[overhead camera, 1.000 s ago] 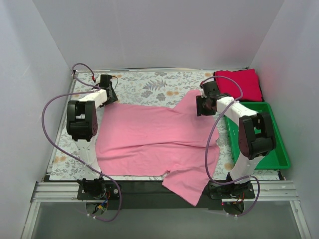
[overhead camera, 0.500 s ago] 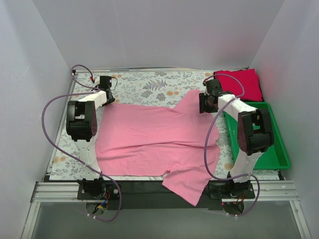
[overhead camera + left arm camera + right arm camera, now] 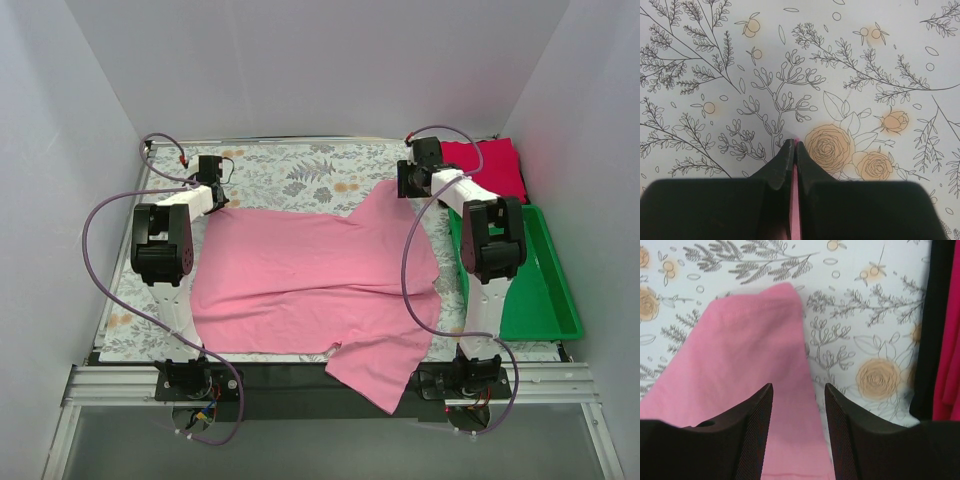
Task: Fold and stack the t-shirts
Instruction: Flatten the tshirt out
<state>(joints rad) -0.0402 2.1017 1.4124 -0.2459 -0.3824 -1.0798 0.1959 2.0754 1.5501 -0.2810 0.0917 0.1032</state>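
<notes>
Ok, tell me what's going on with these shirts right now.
Both arms are working on the pink t-shirt, which lies spread out, unfolded, on the floral cloth. The left gripper is shut on its far left corner; a pink sliver shows between the jaws. The right gripper hangs open above the shirt's far right end, not gripping it. The red t-shirt lies folded at the far right corner, behind the green bin.

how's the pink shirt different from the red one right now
The pink shirt lies spread out over the middle of the cloth, one part hanging off the near edge; the red shirt is folded into a compact block at the far right corner. The pink shirt covers far more area than the red shirt. The left gripper is shut on the pink shirt's edge; no gripper holds the red shirt. Both are plain fabric.
</notes>
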